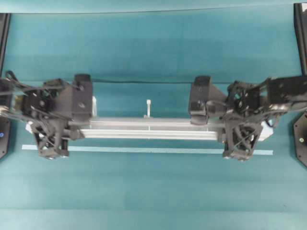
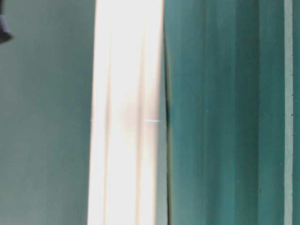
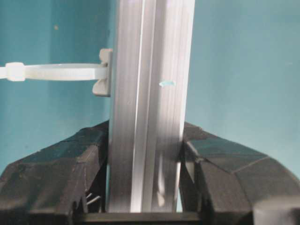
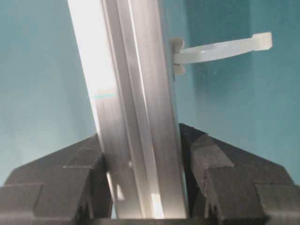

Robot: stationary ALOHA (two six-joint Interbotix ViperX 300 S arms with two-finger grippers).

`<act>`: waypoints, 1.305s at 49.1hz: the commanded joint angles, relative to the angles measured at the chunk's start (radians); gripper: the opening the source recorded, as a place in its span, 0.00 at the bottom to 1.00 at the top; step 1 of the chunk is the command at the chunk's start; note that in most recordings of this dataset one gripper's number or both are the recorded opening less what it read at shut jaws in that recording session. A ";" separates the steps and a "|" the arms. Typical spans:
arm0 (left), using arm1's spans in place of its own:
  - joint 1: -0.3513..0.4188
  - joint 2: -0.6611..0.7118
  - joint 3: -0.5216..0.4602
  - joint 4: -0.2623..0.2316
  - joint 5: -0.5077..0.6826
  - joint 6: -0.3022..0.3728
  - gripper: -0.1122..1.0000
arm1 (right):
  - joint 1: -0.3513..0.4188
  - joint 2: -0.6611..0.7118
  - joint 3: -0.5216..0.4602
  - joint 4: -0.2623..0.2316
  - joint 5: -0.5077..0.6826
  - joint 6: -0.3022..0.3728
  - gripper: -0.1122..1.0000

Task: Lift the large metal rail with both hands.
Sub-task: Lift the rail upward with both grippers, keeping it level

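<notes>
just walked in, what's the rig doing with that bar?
Both arms have a grip on the large metal rail, one at each end. The left gripper and right gripper each have their fingers pressed against the rail's sides. The rail runs level across the teal table, parallel to a thin pale tape strip. A white zip tie sticks out mid-rail.

- Long silver grooved aluminium rail (image 1: 148, 128): bright grey, lengthwise stripes.
- Thin white plastic zip tie (image 3: 56, 71): plain white.
- Flat teal table surface (image 1: 153, 48): uniform blue-green.
- Thin pale tape strip (image 1: 144, 150): whitish.
- Black lattice-fingered left gripper (image 3: 145, 159), right gripper (image 4: 145, 159): matte black.
</notes>
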 commanded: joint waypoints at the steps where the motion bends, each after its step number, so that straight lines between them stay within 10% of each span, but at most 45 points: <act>1: 0.006 -0.038 -0.060 0.003 0.035 -0.006 0.43 | -0.014 -0.025 -0.072 0.026 0.077 0.014 0.45; 33: 0.031 -0.037 -0.462 0.003 0.402 0.000 0.43 | -0.031 0.002 -0.479 0.023 0.502 0.017 0.45; 64: 0.051 0.038 -0.769 0.005 0.575 0.006 0.43 | -0.054 0.015 -0.719 0.017 0.557 0.014 0.45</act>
